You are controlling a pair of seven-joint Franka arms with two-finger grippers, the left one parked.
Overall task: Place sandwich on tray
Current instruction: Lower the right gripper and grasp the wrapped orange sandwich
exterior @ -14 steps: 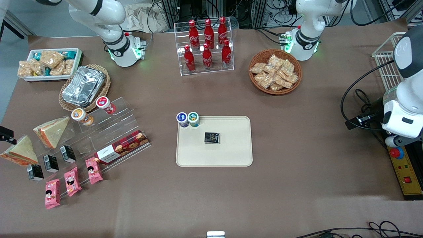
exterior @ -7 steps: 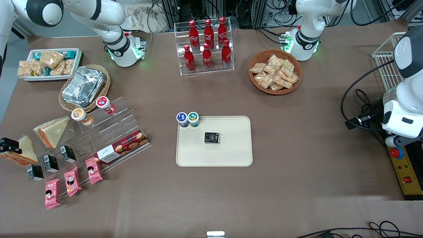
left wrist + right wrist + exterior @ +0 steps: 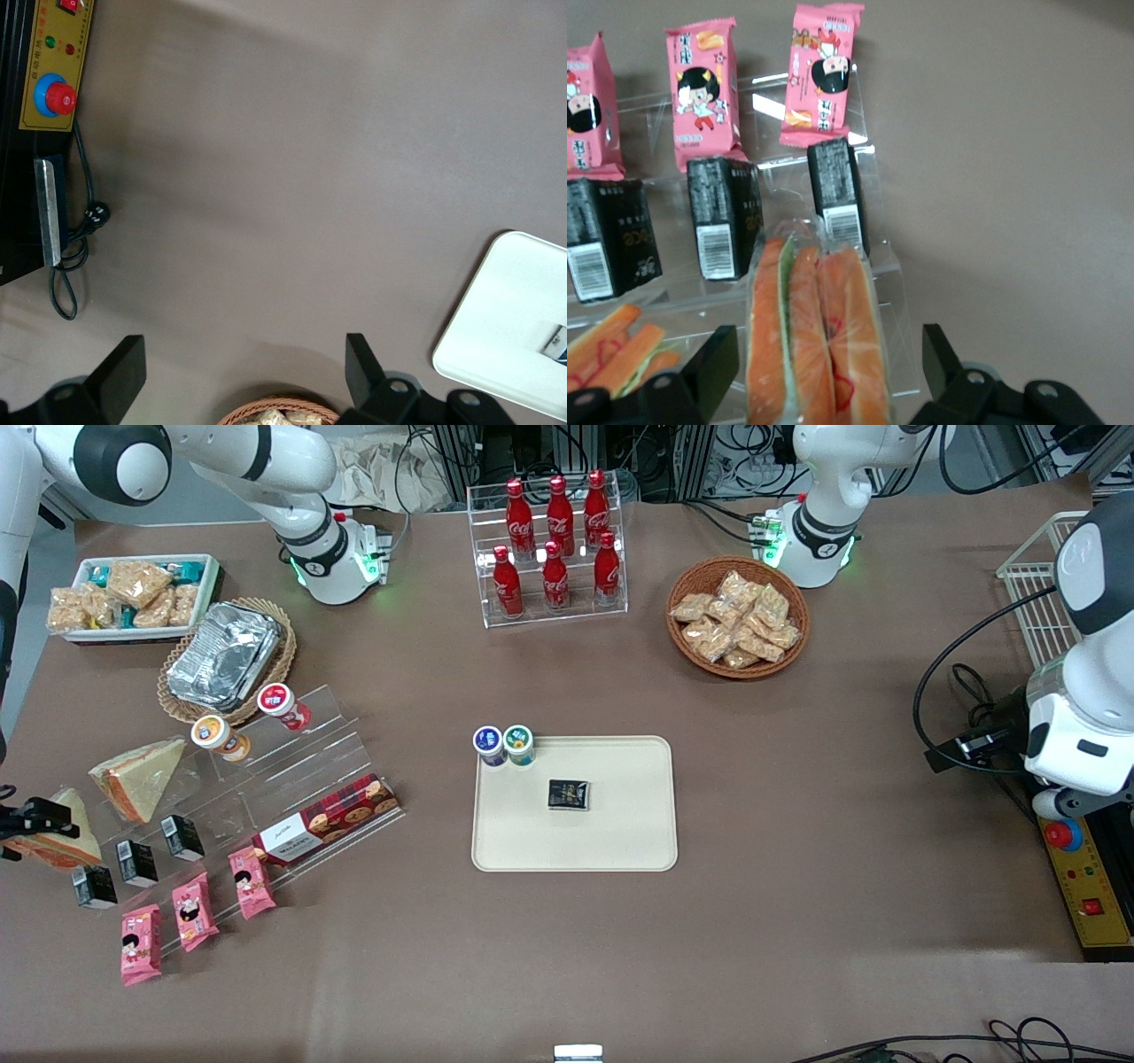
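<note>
Where the brown tabletop point(image 3: 797, 921) runs toward the working arm's end, a stepped clear acrylic stand point(image 3: 328, 735) carries most of the goods. The cream-beige tray point(image 3: 620, 841) lies flat at the middle of the tabletop, well apart from that stand.

The sandwich point(image 3: 66, 841), a clear-wrapped wedge, sits at the stand's outermost end, nowhere near the tray. In the right wrist view its cut face shows orange filling with a thin green layer between white slices. A second wedge sandwich point(image 3: 137, 779) lies just beside it, farther from the front camera and a little closer to the tray.

The end effector point(image 3: 827, 343) hangs directly over the sandwich with its fingers point(image 3: 939, 354) spread wide, one on each flank of the wedge. A gap shows between each finger and the wrapper, so nothing is gripped.

A red cookie box point(image 3: 326, 819) rests on the stand's end nearest the tray. Black cartons point(image 3: 837, 190) stand in a row one step nearer the front camera than the sandwich, and pink snack packets point(image 3: 822, 71) lie nearer still.

On the tray lies a small black packet point(image 3: 568, 794); two lidded cups point(image 3: 489, 744) stand at the tray's corner.
</note>
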